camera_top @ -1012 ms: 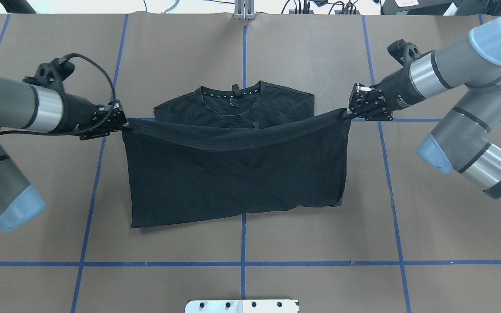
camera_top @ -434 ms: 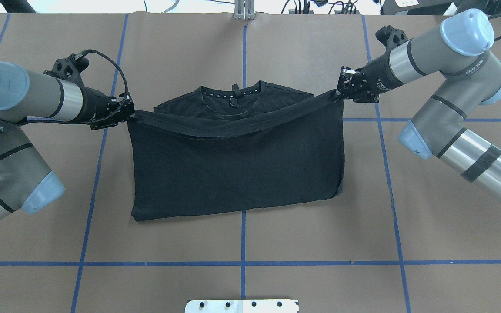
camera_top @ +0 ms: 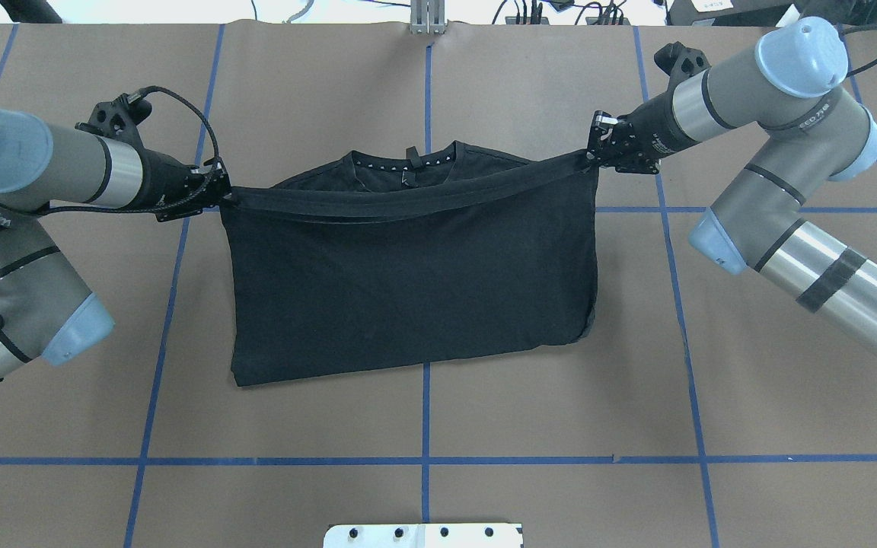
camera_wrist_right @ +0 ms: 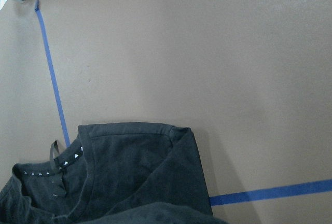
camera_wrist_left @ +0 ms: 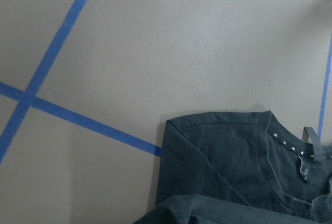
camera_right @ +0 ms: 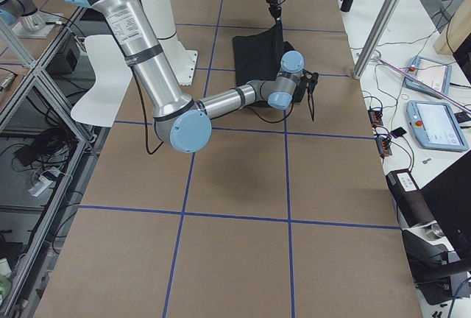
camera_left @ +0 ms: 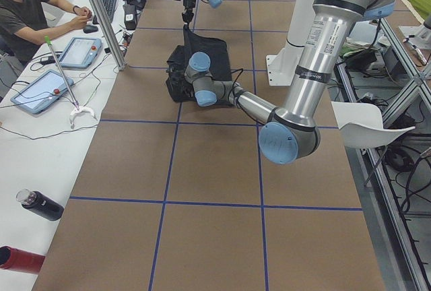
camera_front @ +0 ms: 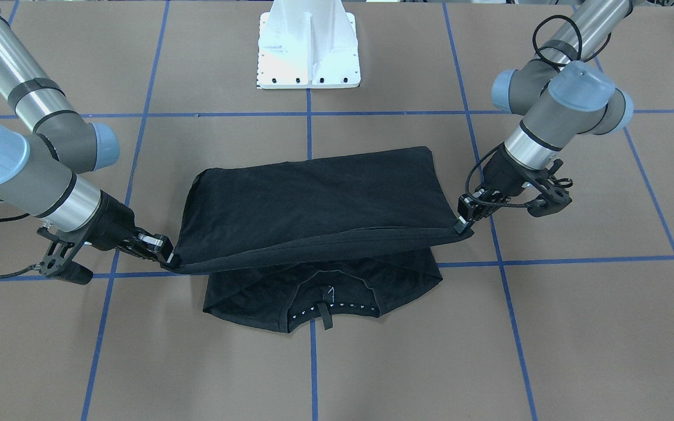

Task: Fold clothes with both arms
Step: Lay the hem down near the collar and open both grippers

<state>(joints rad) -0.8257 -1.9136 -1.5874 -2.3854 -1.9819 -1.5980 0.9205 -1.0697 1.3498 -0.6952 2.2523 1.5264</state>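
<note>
One T-shirt point(camera_top: 408, 289); one left arm point(camera_top: 65, 171), one right arm point(camera_top: 728, 103); one left claw point(camera_top: 222, 198), one right claw point(camera_top: 591, 157); one table point(camera_top: 560, 418); one person point(camera_left: 27, 15).

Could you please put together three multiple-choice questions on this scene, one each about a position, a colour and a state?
1. Where does the collar of the T-shirt lie?
A. At the end nearest the robot's base
B. At the end farthest from the robot's base
C. Hanging off the table edge

2. What colour are the tape lines on the table?
A. Red
B. Yellow
C. Blue

3. How is the T-shirt's lifted edge held?
A. Flat on the table, untouched
B. Stretched in the air between the left gripper and the right gripper
C. Bunched in one gripper

Answers:
1 B, the collar sits across the T-shirt from the white base.
2 C, the grid lines are blue.
3 B, each gripper pinches one corner and the edge sags between them.
</note>
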